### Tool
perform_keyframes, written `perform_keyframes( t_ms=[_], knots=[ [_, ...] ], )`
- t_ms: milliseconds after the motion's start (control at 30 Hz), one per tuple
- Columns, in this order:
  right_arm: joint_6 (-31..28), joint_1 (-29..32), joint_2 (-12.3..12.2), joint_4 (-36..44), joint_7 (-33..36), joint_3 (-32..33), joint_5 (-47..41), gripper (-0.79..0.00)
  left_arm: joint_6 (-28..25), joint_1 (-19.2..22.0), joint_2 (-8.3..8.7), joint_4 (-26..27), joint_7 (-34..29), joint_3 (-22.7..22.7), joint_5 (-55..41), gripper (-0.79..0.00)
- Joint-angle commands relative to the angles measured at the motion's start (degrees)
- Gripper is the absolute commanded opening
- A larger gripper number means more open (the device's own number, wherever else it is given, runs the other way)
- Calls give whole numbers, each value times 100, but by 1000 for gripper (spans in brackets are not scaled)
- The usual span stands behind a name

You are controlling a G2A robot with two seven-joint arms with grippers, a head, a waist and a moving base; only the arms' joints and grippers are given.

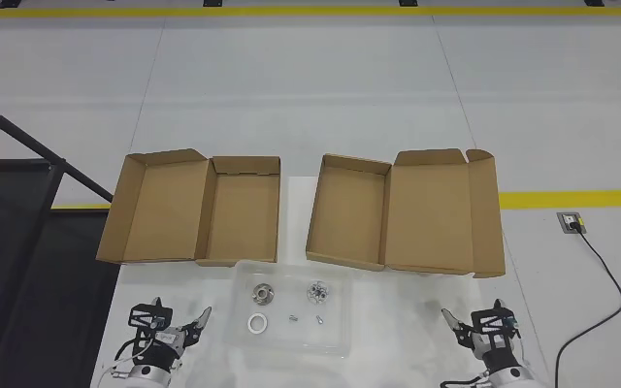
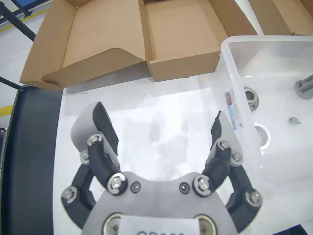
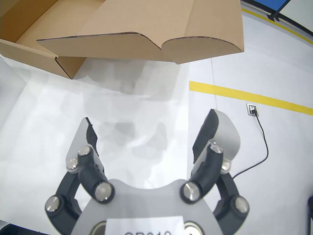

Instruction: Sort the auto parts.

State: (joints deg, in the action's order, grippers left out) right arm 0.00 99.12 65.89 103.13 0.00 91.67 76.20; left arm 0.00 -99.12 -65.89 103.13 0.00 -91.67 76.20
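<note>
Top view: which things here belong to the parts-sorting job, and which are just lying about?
Job: clear bin; flanged hub, toothed part, ring and small bolts inside it; left cardboard box; right cardboard box.
Lying about: floor socket with black cable; yellow floor line.

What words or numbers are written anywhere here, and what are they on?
Sticker on the clear tub wall: print too small to read.
Left label, white, behind the left pincer: dark characters cut off by the picture's edge, not readable.
Right label, white, behind the right pincer: also cut off, not readable.
I can make out no other text.
</note>
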Motion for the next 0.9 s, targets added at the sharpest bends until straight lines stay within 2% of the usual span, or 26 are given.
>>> perform_keyframes(
  t_ms=[0, 200, 267, 400, 533, 733, 867],
  knots=[
    [0, 0, 0, 0, 0, 0, 0, 0, 0, 0, 0, 0, 0, 0, 0, 0],
    [-20, -9, 0, 42, -37, -1, 3, 0, -10, 8, -1, 9, 16, 5, -7, 0],
    [-154, 30, -3, 268, -277, 26, 62, 0, 42, 25, -20, -29, 243, 5, -130, 0],
    [-195, 175, -21, 1051, -246, -14, 764, 0, 163, -75, -56, 21, 685, -72, -424, 0],
    [-558, 244, -53, 1909, -35, -130, 1536, 0, 180, -235, -75, 142, 1080, -202, -558, 0],
    [-1239, 32, -78, 2824, 374, -895, 2866, 0, 274, -609, -120, 318, 1628, -371, -816, 0],
    [-1654, -483, -41, 2816, 1001, -1728, 3511, 0, 282, -882, -148, 392, 1931, -476, -952, 0]
  ],
)
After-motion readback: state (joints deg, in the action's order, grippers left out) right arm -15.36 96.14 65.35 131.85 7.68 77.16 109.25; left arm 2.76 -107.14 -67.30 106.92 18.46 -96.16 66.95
